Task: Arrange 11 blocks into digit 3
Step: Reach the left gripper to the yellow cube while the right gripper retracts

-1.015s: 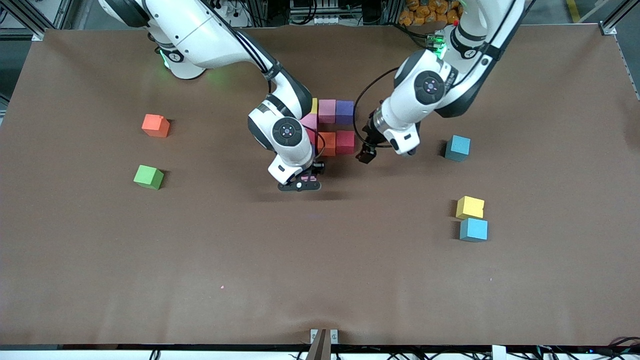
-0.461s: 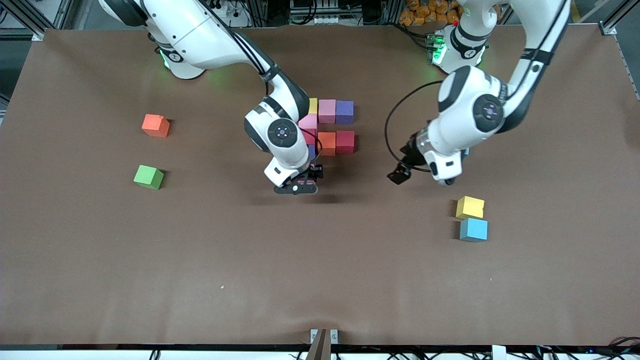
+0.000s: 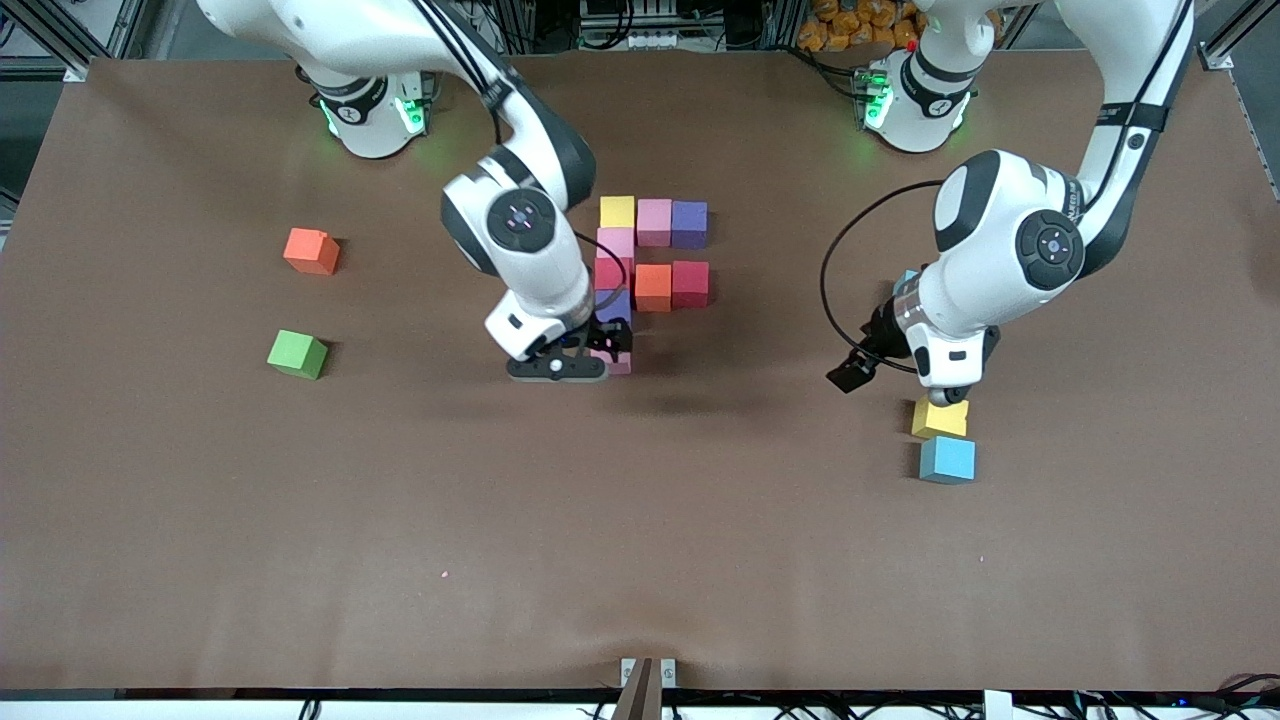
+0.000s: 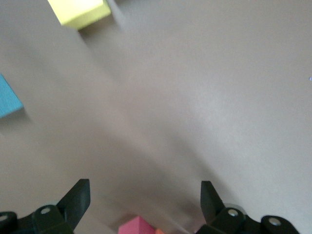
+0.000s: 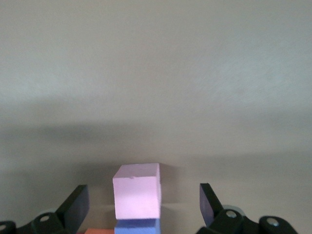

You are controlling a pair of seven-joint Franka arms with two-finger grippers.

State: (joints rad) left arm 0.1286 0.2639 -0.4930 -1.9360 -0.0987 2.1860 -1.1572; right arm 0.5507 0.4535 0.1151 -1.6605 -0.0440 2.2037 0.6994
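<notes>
Several blocks form a touching figure mid-table: yellow (image 3: 617,211), pink (image 3: 654,221) and purple (image 3: 689,223) in the bar farthest from the front camera. A pink (image 3: 616,243) and a red block (image 3: 608,272) come nearer, with orange (image 3: 653,287) and red (image 3: 690,284) beside them. Then come purple (image 3: 613,305) and pink (image 3: 619,364), nearest. My right gripper (image 3: 603,350) is open well above that nearest pink block (image 5: 136,191) without touching it. My left gripper (image 3: 946,397) is open and empty above bare table, between the figure and a loose yellow block (image 3: 940,420); a light blue block (image 3: 947,459) touches it.
An orange block (image 3: 311,251) and a green cube (image 3: 297,354) lie apart toward the right arm's end. Another blue block (image 3: 906,278) is mostly hidden by the left arm. The left wrist view shows the yellow (image 4: 80,12) and light blue (image 4: 7,100) blocks.
The right gripper set the pink block down against the purple one, opened and shifted toward the right arm's end. The left arm swung from beside the figure toward the loose yellow block.
</notes>
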